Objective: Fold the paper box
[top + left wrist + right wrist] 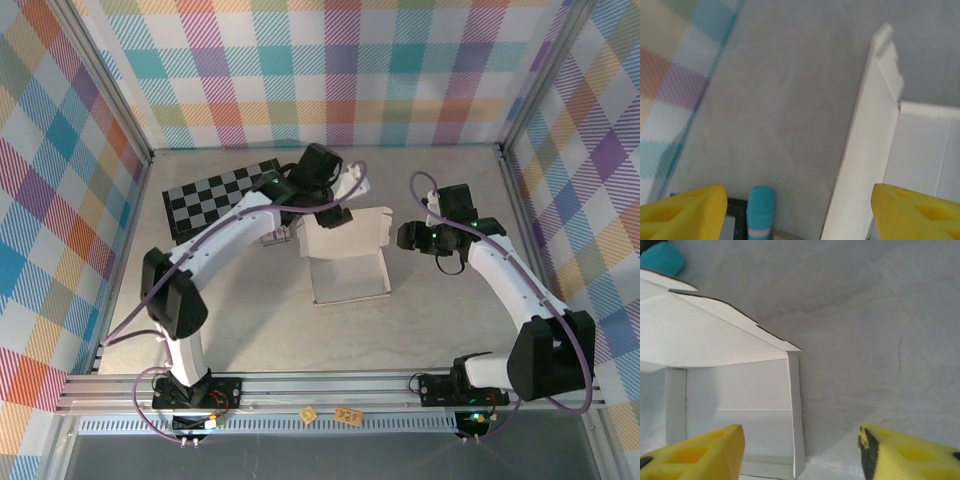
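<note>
Left wrist view shows the yellow left fingers [685, 210] spread, pinching nothing; the right fingers [695, 452] likewise gape (empty too). Between the arms, on the grey surface [240, 320], sits the plain white thin-card paper box [348, 262]: rear wall raised, front panel lying flat, so folding looks roughly half done.

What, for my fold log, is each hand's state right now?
Left hand: open, held well above the table, not gripping.
Right hand: open, holding nothing.
</note>
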You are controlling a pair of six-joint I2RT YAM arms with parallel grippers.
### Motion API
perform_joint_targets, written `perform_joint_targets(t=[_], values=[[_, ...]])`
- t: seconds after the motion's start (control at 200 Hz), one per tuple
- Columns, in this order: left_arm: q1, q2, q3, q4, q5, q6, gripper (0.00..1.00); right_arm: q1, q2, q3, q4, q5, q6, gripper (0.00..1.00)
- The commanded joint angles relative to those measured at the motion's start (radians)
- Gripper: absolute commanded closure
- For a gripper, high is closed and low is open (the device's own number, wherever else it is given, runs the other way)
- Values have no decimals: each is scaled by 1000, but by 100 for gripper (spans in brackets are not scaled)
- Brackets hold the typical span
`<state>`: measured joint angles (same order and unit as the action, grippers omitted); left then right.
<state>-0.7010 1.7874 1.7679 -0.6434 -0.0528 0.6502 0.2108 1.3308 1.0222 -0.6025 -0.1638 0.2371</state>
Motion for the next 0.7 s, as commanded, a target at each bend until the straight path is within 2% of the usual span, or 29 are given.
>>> perform_joint_targets(t=[0.0, 0.095, 0.185, 0.27, 0.35, 0.54, 0.695], values=[[39, -88, -42, 14, -66, -301, 26, 7, 58, 64, 58, -106, -141, 42], [76, -104, -38, -106, -27, -504, 32, 6, 126, 117, 60, -172, -220, 42], [108, -141, -94, -196, 53, -622, 41, 7, 174, 154, 54, -165, -277, 44], [125, -251, -289, -134, 74, -671, 42, 4, 174, 128, 91, -179, -355, 44], [175, -332, -443, -53, 156, -719, 42, 0, 163, 82, 132, -193, -409, 44], [249, -404, -663, 147, 238, -734, 47, -49, 129, -39, 236, -334, -460, 42], [251, -365, -729, 244, 287, -678, 51, -51, 163, -58, 270, -338, -485, 43]])
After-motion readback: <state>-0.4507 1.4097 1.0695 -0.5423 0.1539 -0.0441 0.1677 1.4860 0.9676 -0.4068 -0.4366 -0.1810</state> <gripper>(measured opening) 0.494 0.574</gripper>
